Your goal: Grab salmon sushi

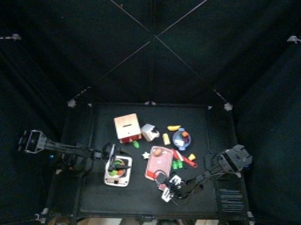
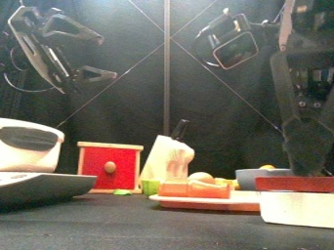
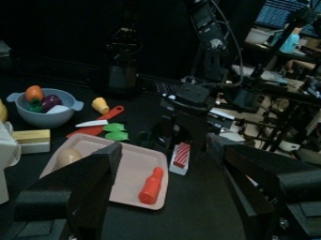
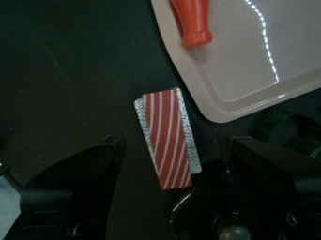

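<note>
The salmon sushi (image 4: 167,137) is a red-and-white striped slice on a white rice block, lying flat on the black table beside a pink tray (image 4: 251,75). My right gripper (image 4: 175,176) is open just above it, one jaw on each side, not touching. In the front view the sushi (image 2: 295,184) sits low at the right with the right gripper (image 2: 308,146) hanging straight over it. In the left wrist view the sushi (image 3: 181,156) lies past the tray's edge. My left gripper (image 3: 175,192) is open and empty, held above the table's left side (image 1: 114,163).
An orange-red toy bottle (image 3: 150,185) lies on the pink tray (image 3: 119,169). A blue bowl of fruit (image 3: 41,103) and a toy knife (image 3: 96,121) lie beyond. A red drawer box (image 2: 109,166), a white carton (image 2: 170,161) and a white appliance (image 2: 26,146) stand at centre and left.
</note>
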### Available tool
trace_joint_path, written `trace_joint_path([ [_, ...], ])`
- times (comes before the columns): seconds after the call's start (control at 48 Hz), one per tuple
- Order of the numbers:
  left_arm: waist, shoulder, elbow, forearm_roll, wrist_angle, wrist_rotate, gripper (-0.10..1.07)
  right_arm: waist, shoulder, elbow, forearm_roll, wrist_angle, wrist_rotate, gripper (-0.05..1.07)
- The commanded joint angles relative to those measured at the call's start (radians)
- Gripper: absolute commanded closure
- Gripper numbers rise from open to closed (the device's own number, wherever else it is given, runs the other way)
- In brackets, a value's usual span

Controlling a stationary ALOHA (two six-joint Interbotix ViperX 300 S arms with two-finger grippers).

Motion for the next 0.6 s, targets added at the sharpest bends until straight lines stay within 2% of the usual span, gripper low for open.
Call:
trace_joint_path([
  [0.0,0.003,-0.006,-0.008,-0.008,-0.003,0.002,-0.05,0.0,-0.005,-0.02,0.0,-0.003,0.0,0.0],
  [0.25,0.003,-0.014,-0.003,-0.015,-0.003,0.002,-0.05,0.002,0.021,-0.031,0.0,-0.005,0.0,0.05],
  [0.583,0.003,-0.015,-0.003,-0.015,-0.003,0.0,-0.05,0.002,0.025,-0.037,0.009,0.008,0.0,0.3],
])
